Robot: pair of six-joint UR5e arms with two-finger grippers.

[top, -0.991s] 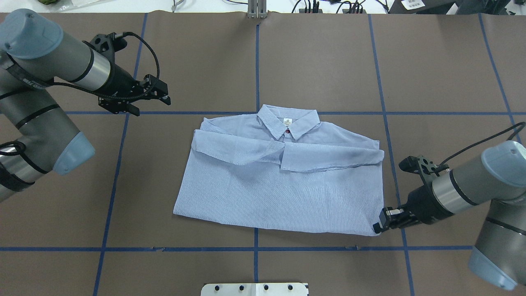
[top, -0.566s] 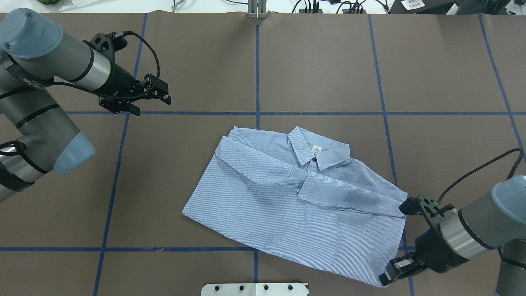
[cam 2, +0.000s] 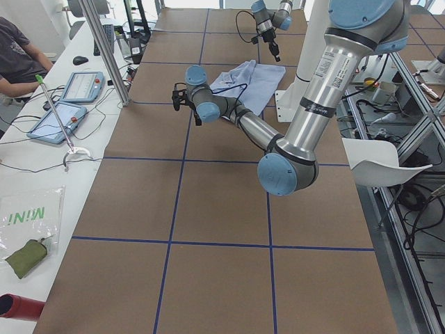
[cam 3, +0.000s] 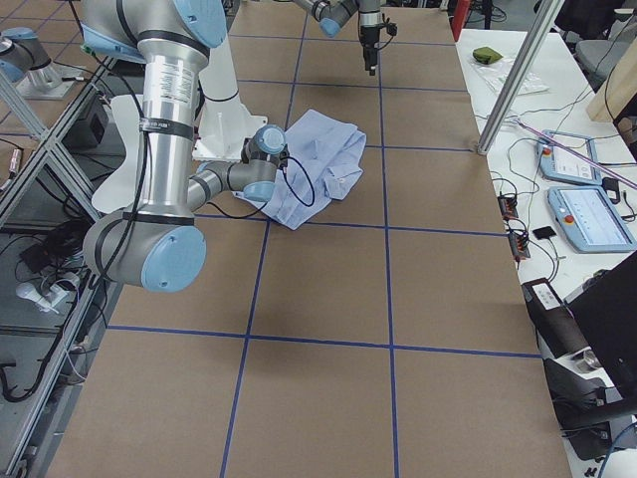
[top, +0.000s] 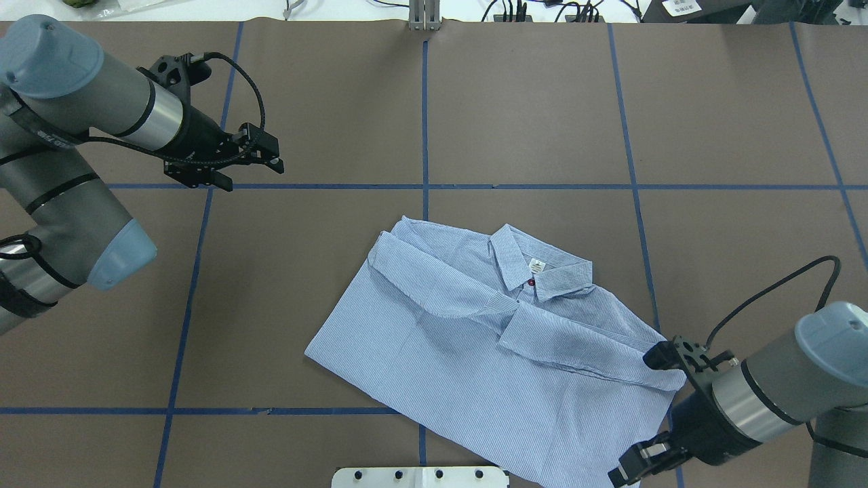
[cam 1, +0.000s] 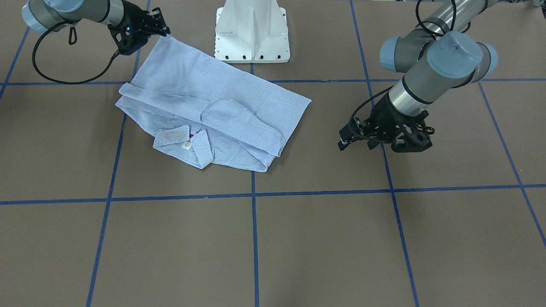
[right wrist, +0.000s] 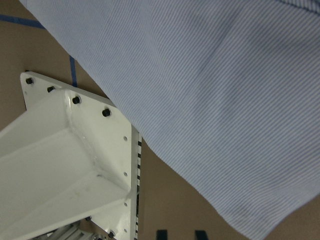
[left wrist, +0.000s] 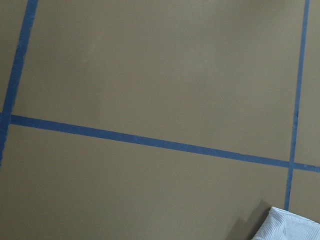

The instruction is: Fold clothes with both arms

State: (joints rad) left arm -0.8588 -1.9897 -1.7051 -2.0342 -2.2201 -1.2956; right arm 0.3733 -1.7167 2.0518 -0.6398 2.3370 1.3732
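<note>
Your right gripper (top: 620, 474) has let go of one bottom corner of the light blue striped shirt (top: 475, 352), and this corner lies on the brown table (top: 542, 102). From this gripper the shirt spreads out flat toward the middle of the table, lying at a slant to the blue tape lines (top: 425, 122). Its collar (top: 569, 278) is at the end away from the robot, with the white label (top: 537, 263) and a red button (top: 531, 282) facing up. Both sleeves (top: 576, 349) are folded across the chest. Near this gripper the hem runs close by the white pedestal base (cam 1: 251, 30). Your left gripper (top: 247, 169) hangs above the table with its jaws apart and holds nothing. The shirt is well apart from it, toward the right arm's side.
</note>
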